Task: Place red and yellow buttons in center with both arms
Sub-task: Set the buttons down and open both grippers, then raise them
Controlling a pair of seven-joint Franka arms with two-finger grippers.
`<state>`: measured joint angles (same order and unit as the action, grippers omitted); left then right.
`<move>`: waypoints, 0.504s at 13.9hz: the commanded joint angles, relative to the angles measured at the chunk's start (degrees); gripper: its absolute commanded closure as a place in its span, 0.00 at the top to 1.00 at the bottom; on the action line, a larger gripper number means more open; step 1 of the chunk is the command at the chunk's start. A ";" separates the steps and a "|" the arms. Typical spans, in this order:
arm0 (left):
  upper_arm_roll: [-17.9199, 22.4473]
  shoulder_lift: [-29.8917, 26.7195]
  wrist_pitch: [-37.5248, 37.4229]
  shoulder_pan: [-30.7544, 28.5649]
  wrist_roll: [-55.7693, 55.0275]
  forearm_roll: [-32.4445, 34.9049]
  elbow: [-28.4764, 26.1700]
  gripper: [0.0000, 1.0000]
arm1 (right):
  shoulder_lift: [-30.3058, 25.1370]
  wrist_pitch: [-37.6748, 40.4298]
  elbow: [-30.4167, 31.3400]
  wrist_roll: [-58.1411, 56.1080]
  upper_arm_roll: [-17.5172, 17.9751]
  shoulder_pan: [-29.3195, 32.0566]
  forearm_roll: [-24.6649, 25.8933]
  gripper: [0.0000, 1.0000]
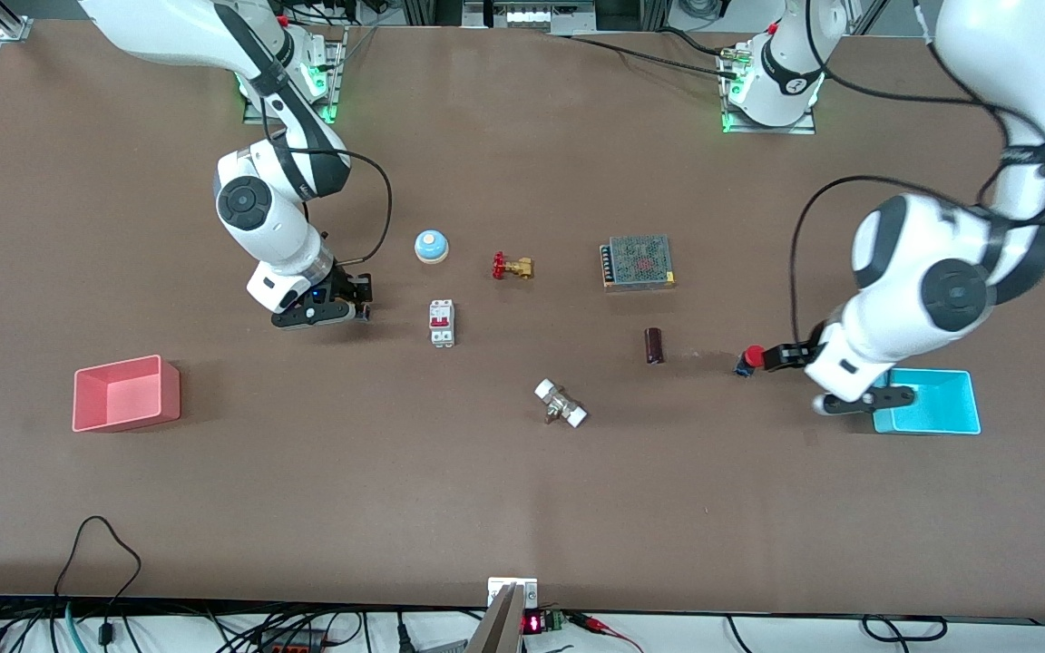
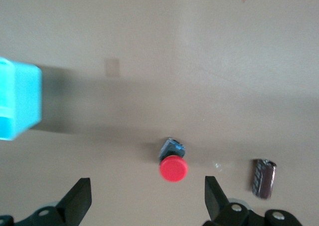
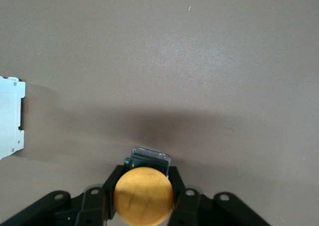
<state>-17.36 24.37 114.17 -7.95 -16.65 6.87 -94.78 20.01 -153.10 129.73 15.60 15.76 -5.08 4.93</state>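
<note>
The red button (image 1: 752, 356) stands on the brown tabletop (image 1: 522, 490) beside the cyan bin, toward the left arm's end. In the left wrist view the red button (image 2: 173, 167) sits beneath the spread fingers (image 2: 79, 201), touching neither. My left gripper (image 1: 781, 356) is open well above it, also seen in its wrist view (image 2: 147, 201). My right gripper (image 1: 355, 297) is low over the table beside the circuit breaker, toward the right arm's end. In its wrist view the gripper (image 3: 144, 198) is shut on the yellow button (image 3: 144, 195). That button is hidden in the front view.
A blue dome (image 1: 431, 246), brass valve (image 1: 512, 267), circuit breaker (image 1: 442, 323), power supply (image 1: 638, 262), dark cylinder (image 1: 654, 345) and white fitting (image 1: 561, 404) lie mid-table. The pink bin (image 1: 126, 393) and cyan bin (image 1: 931, 402) stand at the table's ends.
</note>
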 commanded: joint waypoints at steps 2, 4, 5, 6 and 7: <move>-0.13 0.16 -14.73 -1.54 8.63 0.87 14.50 1.00 | 0.47 -0.44 -0.61 1.18 -0.11 0.07 1.31 0.62; -0.13 -1.42 -22.29 -1.90 11.28 0.78 20.31 1.00 | 0.47 -0.27 -1.22 1.18 -0.11 0.15 1.31 0.68; -0.13 -2.39 -25.03 -2.07 11.37 0.60 21.47 1.00 | 0.29 -0.18 -1.67 1.10 -0.11 0.24 1.31 0.71; -0.22 -3.00 -26.53 -2.07 11.29 0.34 21.83 1.00 | 0.12 0.08 -2.54 1.01 -0.11 0.42 1.23 0.78; -0.22 -4.23 -27.94 -2.07 11.72 0.42 21.83 1.00 | -0.06 0.43 -3.33 1.79 -0.11 0.51 1.05 0.94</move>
<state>-17.32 21.40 89.33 -10.11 -6.60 6.87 -73.98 20.00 -153.13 128.29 15.69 15.55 -4.97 4.95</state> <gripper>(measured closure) 0.000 0.225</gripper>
